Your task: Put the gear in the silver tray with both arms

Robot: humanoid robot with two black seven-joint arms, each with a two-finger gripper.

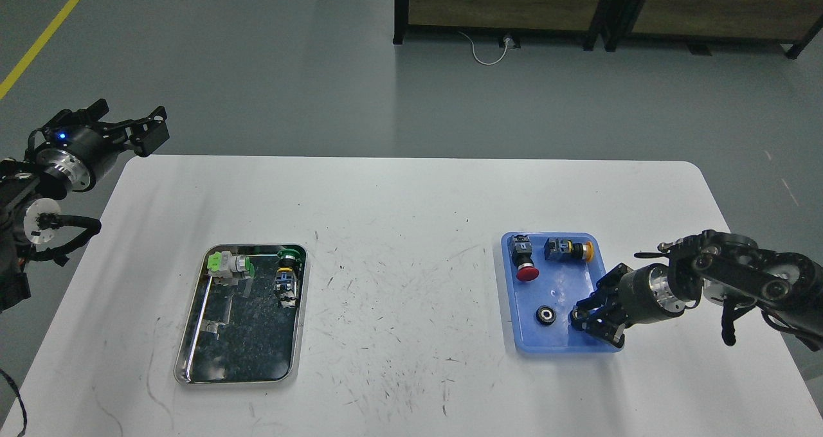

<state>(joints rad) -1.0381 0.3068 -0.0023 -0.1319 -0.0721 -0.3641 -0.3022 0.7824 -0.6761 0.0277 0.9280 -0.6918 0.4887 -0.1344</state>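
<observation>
One white table (411,231) fills the lower part of the head view, its top marked with many dark scuffs. Two trays sit on it, well apart. Nearest on the left is the silver tray (239,379), with a dark reflective bottom. It holds two parts, both at its far end: one push-button with a light green cap (230,265) lying on its side in the far left corner, and one with a dark green cap (287,275) lying along the right rim.

On the right is the blue tray (559,348). It holds four parts, one of them a gear at the right gripper's fingers. Nearest is one small black ring-shaped gear (546,315) with a pale centre, lying flat on the tray bottom. Farther back lie one button with a red cap (524,262) and one with an orange-yellow cap (569,249), side by side.

The right gripper (595,324) sits low over the near right corner of the blue tray, just beside the flat-lying gear and not touching it. Its fingers are dark and bunched together, so I cannot tell how wide they stand; a second small black gear is seen between them.

The left gripper (138,128) hangs raised beyond the table's far left corner, well apart from both trays, fingers spread with nothing between them.

Beyond the table is grey floor (257,71), with one yellow line (45,35) at far left, one white cable (488,51), and dark-framed wooden furniture (508,6) at the back.
</observation>
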